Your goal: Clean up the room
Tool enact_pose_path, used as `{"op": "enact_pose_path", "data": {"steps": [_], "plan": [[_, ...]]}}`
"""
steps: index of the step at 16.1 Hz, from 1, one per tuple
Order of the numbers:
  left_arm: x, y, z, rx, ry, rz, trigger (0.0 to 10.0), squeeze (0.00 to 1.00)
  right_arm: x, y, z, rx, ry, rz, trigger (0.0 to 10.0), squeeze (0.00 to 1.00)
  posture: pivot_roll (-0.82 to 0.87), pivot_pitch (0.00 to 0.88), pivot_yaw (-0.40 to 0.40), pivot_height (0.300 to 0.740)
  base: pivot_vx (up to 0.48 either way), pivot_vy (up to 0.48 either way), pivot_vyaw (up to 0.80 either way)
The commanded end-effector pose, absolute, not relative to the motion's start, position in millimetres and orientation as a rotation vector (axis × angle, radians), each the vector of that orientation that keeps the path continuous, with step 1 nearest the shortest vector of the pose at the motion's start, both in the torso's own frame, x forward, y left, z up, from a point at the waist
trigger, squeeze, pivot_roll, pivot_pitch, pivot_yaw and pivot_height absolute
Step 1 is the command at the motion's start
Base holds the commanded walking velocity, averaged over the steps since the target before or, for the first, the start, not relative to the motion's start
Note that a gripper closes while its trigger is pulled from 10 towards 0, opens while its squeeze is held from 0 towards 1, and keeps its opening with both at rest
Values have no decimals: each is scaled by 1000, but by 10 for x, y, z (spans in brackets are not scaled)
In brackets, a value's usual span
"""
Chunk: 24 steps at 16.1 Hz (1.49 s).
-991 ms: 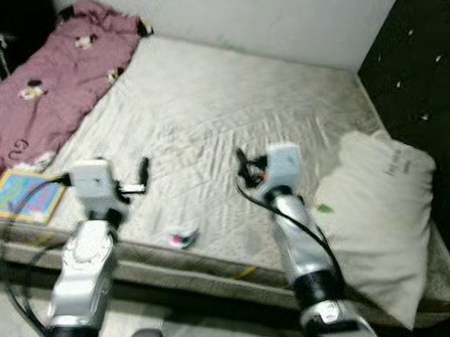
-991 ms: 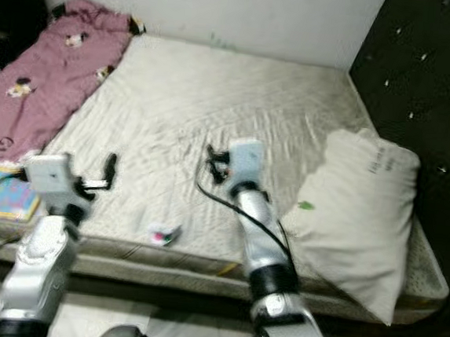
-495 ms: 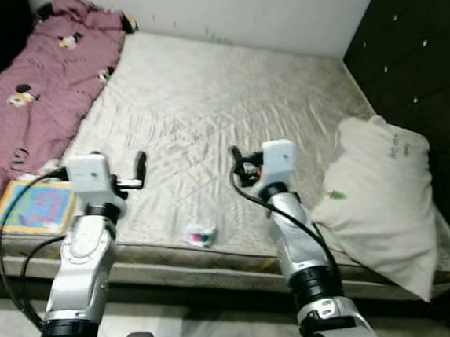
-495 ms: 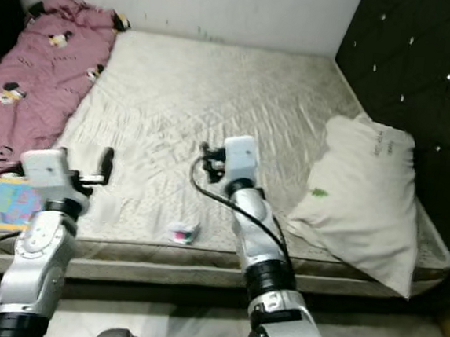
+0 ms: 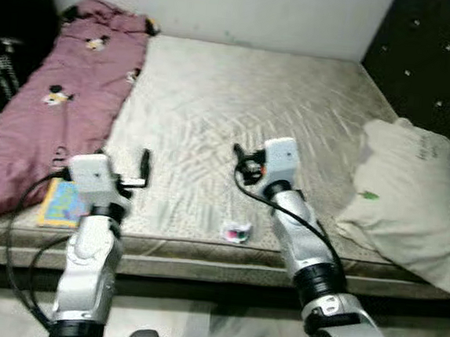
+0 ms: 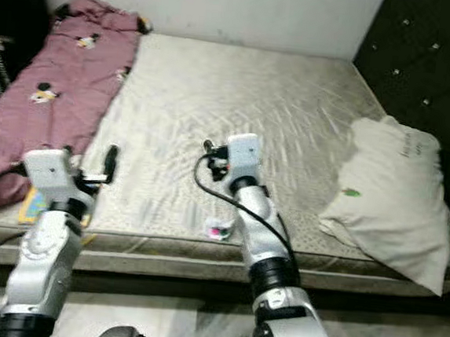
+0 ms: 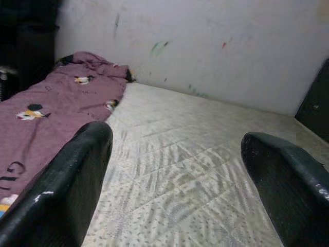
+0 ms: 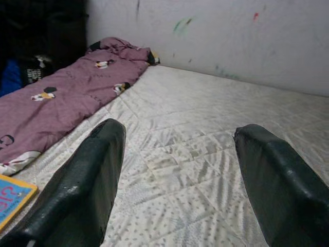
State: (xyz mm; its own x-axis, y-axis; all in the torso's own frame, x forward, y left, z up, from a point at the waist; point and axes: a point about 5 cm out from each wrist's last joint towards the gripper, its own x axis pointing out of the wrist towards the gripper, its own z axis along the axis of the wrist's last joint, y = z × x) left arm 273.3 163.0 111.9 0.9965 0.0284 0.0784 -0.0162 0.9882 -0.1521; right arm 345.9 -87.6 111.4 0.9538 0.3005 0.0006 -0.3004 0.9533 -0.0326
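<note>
A small crumpled wrapper (image 5: 237, 232) with pink and green on it lies near the front edge of the pale mattress (image 5: 239, 99). A pink cartoon-print blanket (image 5: 54, 98) lies along the mattress's left side, and a colourful book (image 5: 59, 202) sits at the front left corner. A cream pillow (image 5: 411, 204) rests at the right. My left gripper (image 5: 145, 164) hovers open over the front left of the mattress, with nothing between its fingers (image 7: 77, 175). My right gripper (image 5: 240, 156) is held open above the middle, just behind the wrapper, its fingers (image 8: 92, 170) apart.
A dark padded headboard (image 5: 435, 61) rises at the right, behind the pillow. A pale wall (image 5: 246, 13) with a few marks runs behind the bed. Dark objects (image 5: 2, 62) stand in the shade at the far left. Pale floor (image 5: 210, 333) shows in front of the bed.
The whole picture has shifted right, so the camera has turned left; more of the blanket and the dark left corner shows. Both arms keep the same pose, grippers open.
</note>
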Motion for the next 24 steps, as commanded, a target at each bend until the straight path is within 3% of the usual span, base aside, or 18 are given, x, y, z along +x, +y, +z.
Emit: {"op": "enact_pose_path", "data": {"steps": [1, 17, 24], "plan": [[2735, 1594, 1149, -157, -96, -2, 10000, 0, 3476, -911, 1133, -34, -14, 292, 10000, 0, 137, 0, -59, 740, 244, 0, 0], [2757, 1577, 1156, -159, -101, -24, 10000, 0, 3494, -899, 1146, -36, -17, 294, 10000, 0, 135, 0, -56, 740, 297, 0, 0], [2816, 1585, 1161, -170, -92, 22, 10000, 0, 3508, -874, 1157, -64, -25, 301, 10000, 0, 132, 0, -51, 740, 0, 0, 114]]}}
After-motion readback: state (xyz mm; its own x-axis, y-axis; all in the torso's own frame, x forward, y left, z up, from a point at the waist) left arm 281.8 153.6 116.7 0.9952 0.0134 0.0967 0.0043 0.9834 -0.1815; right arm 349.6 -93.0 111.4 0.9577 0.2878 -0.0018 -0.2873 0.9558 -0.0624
